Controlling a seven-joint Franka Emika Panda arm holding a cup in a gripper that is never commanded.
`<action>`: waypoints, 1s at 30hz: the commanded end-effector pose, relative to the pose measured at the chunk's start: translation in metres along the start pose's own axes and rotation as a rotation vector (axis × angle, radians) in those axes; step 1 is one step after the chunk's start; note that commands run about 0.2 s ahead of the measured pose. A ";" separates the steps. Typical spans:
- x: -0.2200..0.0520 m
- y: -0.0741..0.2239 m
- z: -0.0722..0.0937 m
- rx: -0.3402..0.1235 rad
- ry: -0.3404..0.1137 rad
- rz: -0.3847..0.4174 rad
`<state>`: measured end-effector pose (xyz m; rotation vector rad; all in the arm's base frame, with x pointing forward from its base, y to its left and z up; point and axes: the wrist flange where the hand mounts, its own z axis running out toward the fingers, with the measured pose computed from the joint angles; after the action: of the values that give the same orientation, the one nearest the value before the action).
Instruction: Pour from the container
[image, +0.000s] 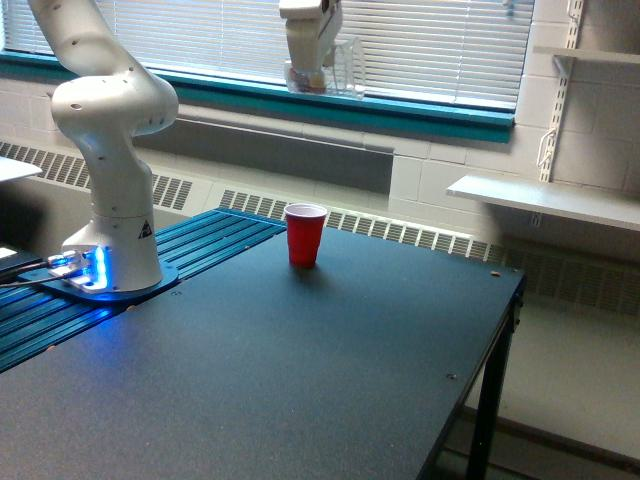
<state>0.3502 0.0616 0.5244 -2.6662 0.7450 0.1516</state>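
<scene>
The fingers grip the clear cup high above the dark surface, roughly over the red cup standing toward the far side.

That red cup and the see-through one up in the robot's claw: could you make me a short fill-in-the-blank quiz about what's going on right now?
1. The cup standing on the table is coloured ____.
2. The clear container is held by the gripper high ____ the table.
3. The red cup stands with its open mouth facing ____.
4. The glowing lights at the robot base are ____.

Missing words: red; above; up; blue
</scene>
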 end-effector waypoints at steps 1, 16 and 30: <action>-0.021 0.001 0.016 -0.051 -0.081 -0.137; -0.044 -0.009 0.061 -0.159 -0.238 -0.309; -0.055 -0.030 0.104 -0.243 -0.333 -0.476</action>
<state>0.3189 0.1367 0.4555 -2.8442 0.1574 0.5525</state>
